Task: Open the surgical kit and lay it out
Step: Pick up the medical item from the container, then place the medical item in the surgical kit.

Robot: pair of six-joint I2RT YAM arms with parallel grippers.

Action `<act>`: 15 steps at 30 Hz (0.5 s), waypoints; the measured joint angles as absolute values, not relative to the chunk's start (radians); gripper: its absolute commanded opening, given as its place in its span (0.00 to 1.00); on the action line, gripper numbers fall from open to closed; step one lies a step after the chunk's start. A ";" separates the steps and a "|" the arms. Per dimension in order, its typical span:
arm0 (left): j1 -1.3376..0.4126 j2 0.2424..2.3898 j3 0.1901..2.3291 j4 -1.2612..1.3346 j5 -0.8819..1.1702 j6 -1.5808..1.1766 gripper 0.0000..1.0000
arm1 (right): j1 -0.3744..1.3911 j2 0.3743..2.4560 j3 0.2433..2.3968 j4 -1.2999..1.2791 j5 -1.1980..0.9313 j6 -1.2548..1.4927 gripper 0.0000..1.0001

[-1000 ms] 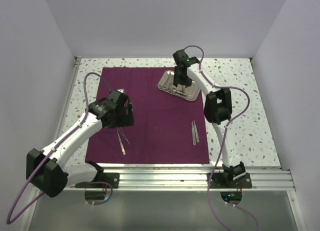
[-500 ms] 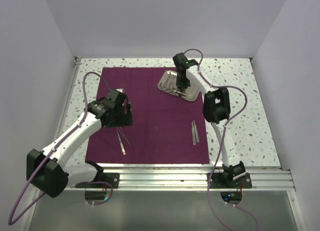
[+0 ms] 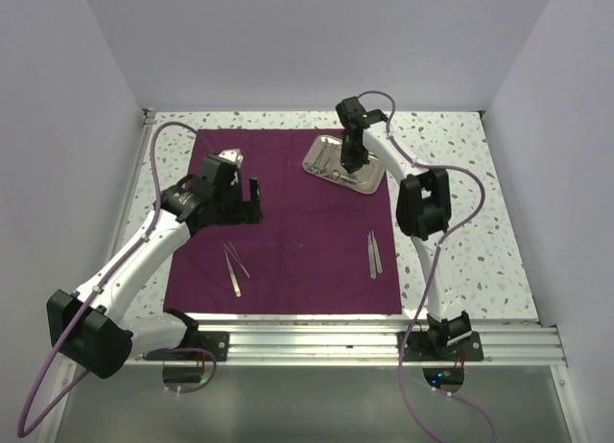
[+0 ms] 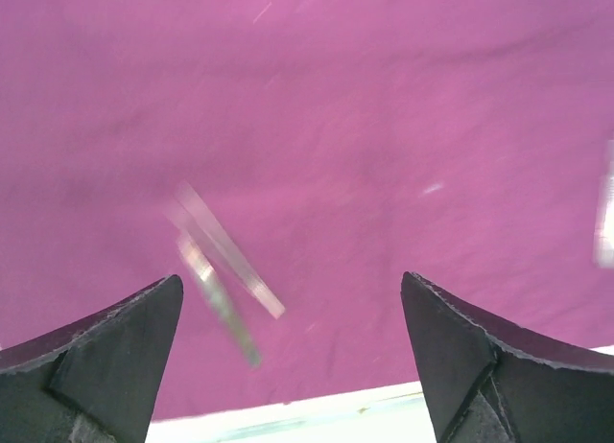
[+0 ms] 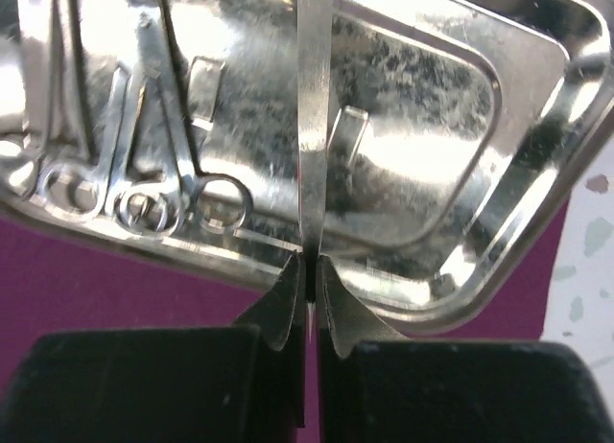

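The surgical kit's dark purple cloth (image 3: 297, 242) lies spread flat on the table. Its steel tray (image 3: 357, 177) sits at the cloth's far right. My right gripper (image 3: 349, 161) hangs over the tray, shut on a slim silver pair of tweezers (image 5: 313, 127) that stands up from between the jaws (image 5: 308, 270). Ring-handled scissors and forceps (image 5: 153, 174) lie in the tray's (image 5: 460, 127) left part. My left gripper (image 3: 251, 201) hovers open and empty over the cloth's left half (image 4: 384, 127). Beyond its fingers (image 4: 144, 318), blurred tweezers (image 4: 221, 270) lie on the cloth.
One pair of tweezers (image 3: 233, 268) lies on the cloth's near left, another (image 3: 374, 253) on its near right. The speckled tabletop (image 3: 451, 222) borders the cloth. White walls enclose the sides and back, and a metal rail (image 3: 317, 328) runs along the near edge.
My right gripper has closed on the tweezers in the tray. My left arm has drawn back toward the far left, away from the laid-down tweezers, and its jaws have opened wider.
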State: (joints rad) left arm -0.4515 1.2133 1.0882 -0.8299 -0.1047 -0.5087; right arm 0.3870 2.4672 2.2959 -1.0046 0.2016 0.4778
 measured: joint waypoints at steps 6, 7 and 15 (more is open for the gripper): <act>-0.426 1.213 1.138 -0.621 0.071 -0.483 0.98 | 0.384 2.126 2.016 -0.898 0.009 0.474 0.00; -0.415 1.213 1.139 -0.571 0.114 -0.496 0.94 | 0.383 2.069 1.965 -0.864 -0.038 0.480 0.00; -0.280 1.239 1.026 -0.048 0.477 -0.765 0.76 | 0.387 1.686 1.567 -0.422 -0.501 0.680 0.00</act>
